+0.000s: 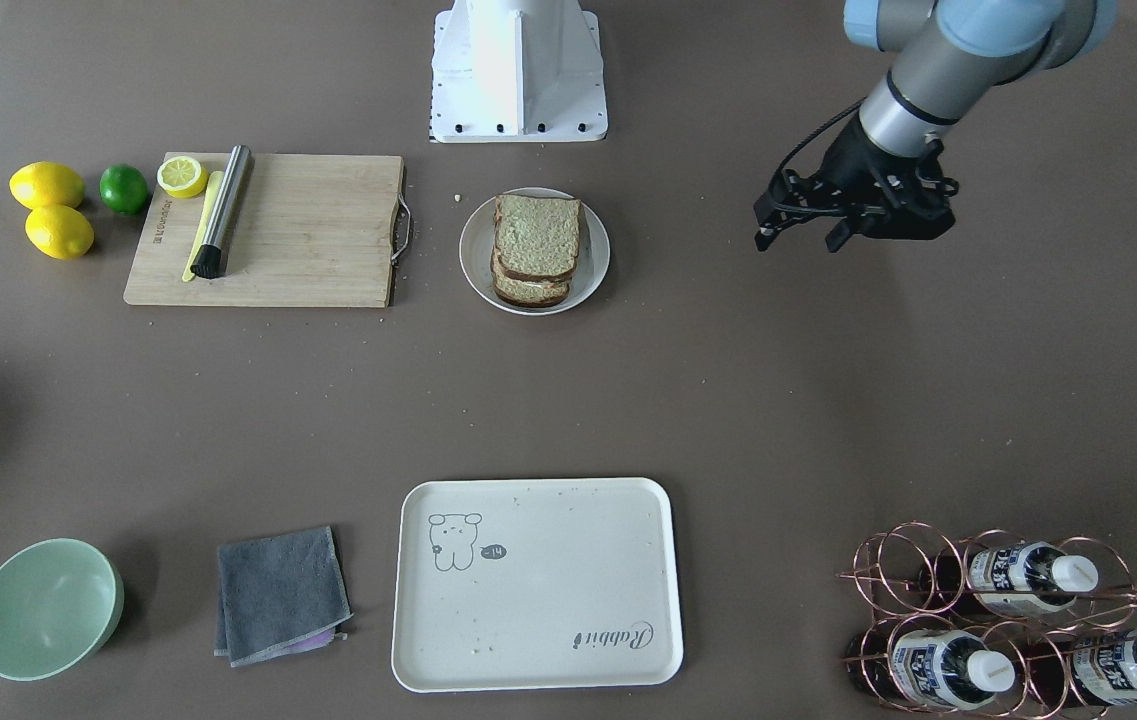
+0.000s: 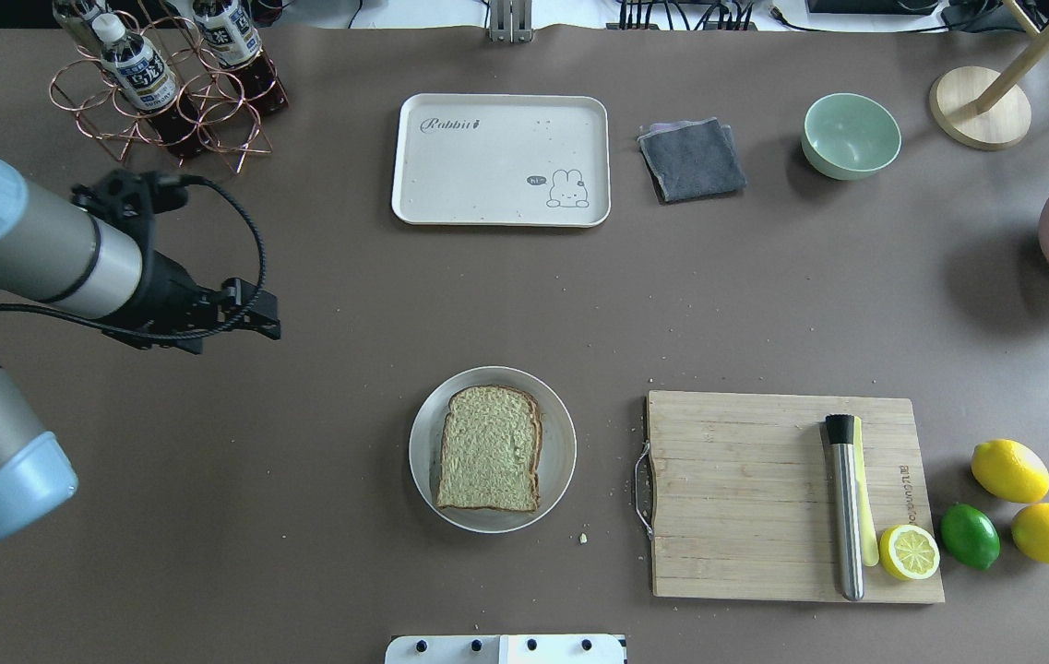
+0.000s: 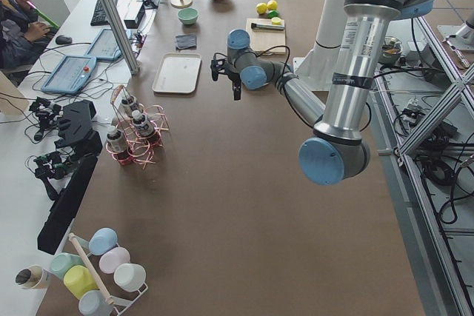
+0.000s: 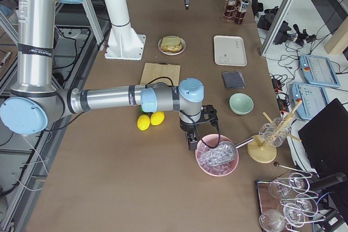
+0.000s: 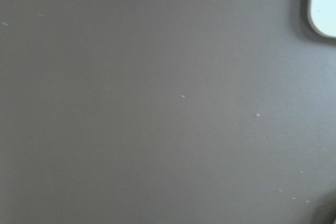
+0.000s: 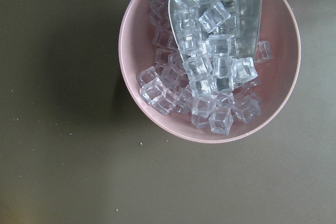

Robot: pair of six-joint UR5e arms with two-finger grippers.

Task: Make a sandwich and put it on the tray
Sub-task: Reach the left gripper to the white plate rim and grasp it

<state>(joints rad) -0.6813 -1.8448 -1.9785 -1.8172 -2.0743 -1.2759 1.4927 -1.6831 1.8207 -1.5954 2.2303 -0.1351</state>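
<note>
The sandwich (image 1: pixel 536 240), greenish-tan bread slices with dark crust stacked up, lies on a round white plate (image 1: pixel 473 250) near the robot's base; a thin pale layer shows between the slices. From overhead only its top slice (image 2: pixel 490 447) shows. The cream tray (image 1: pixel 548 600) with the bear drawing and "Rabbit" lettering lies bare at the far side, also seen overhead (image 2: pixel 487 175). My left gripper (image 1: pixel 798 240) hangs open and empty above bare table, well to the side of the plate. My right gripper (image 4: pixel 193 142) shows only in the exterior right view, beside a pink bowl; it is open and empty.
A wooden cutting board (image 1: pixel 308 240) holds a metal muddler (image 1: pixel 223 210) and half a lemon (image 1: pixel 183 176); two lemons and a lime lie beside it. A green bowl (image 1: pixel 46 608), a grey cloth (image 1: pixel 278 595) and a copper bottle rack (image 1: pixel 1008 625) stand by the tray. The pink bowl (image 6: pixel 131 51) holds ice cubes and a scoop.
</note>
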